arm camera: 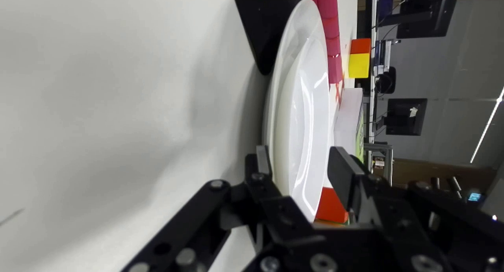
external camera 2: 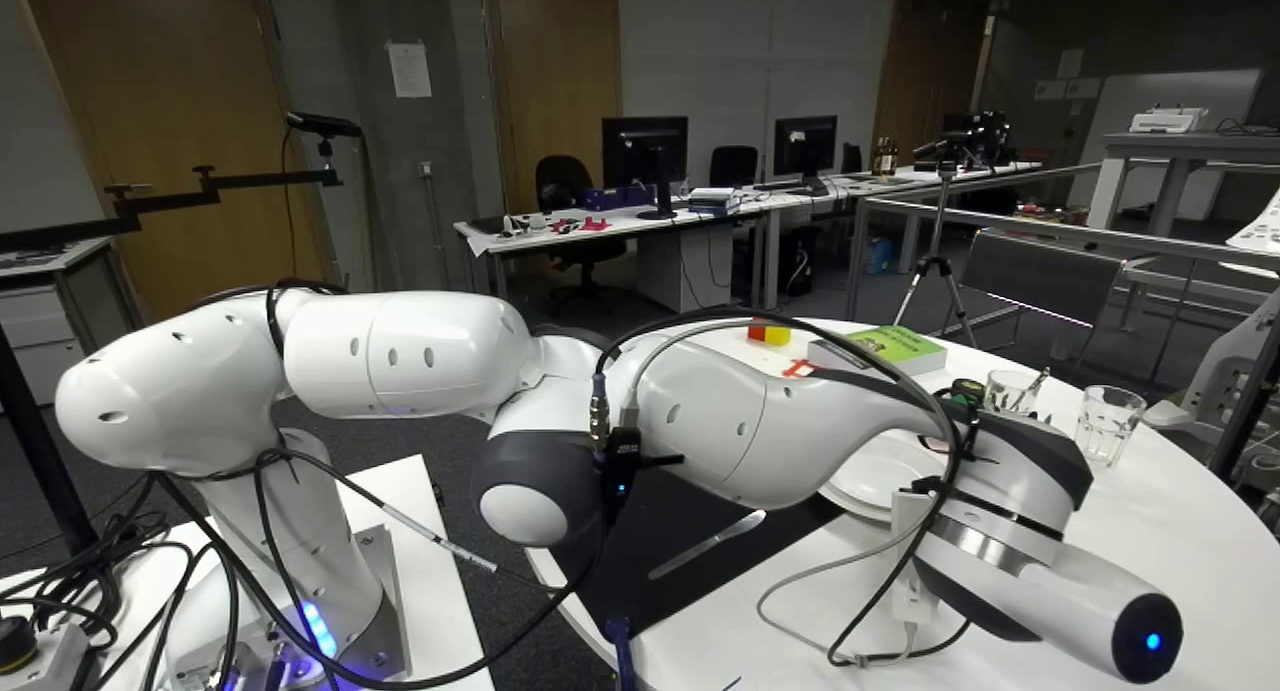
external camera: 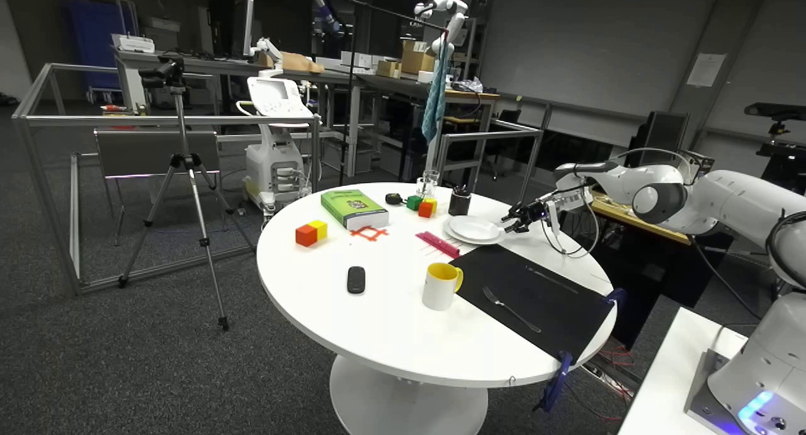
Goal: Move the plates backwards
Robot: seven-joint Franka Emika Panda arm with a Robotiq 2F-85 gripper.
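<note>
When reading the white worktop [external camera: 315, 271] from left to right in an exterior view, note first a red-and-yellow block pair [external camera: 312, 233], next a green book [external camera: 354, 209], then a pink strip [external camera: 439, 245] just beside the task's own things. Find the plates [external camera: 474, 227] there: white, round, lying flat, apparently two in a stack, just beside a corner of the black mat [external camera: 532, 296]. Presume glazed ceramic, judging by the gloss in wrist view: stiff, moderately heavy as a stack, slippery at the rim, liable to chip under a knock or hard pinch. Expect some sliding of the upper plate over the lower if pushed at one level only. Finally, to the right, record the gripper [arm camera: 301, 161] with jaws spread apart and plate edges showing between in wrist view, no grip in evidence. Unclear from these views: any contact of finger with rim. For holding, favour the raised rim on the gripper side, with one finger beneath the overhang and one above, taking both rims together. Close gently, keep level, and slide backwards rather than lift.
</note>
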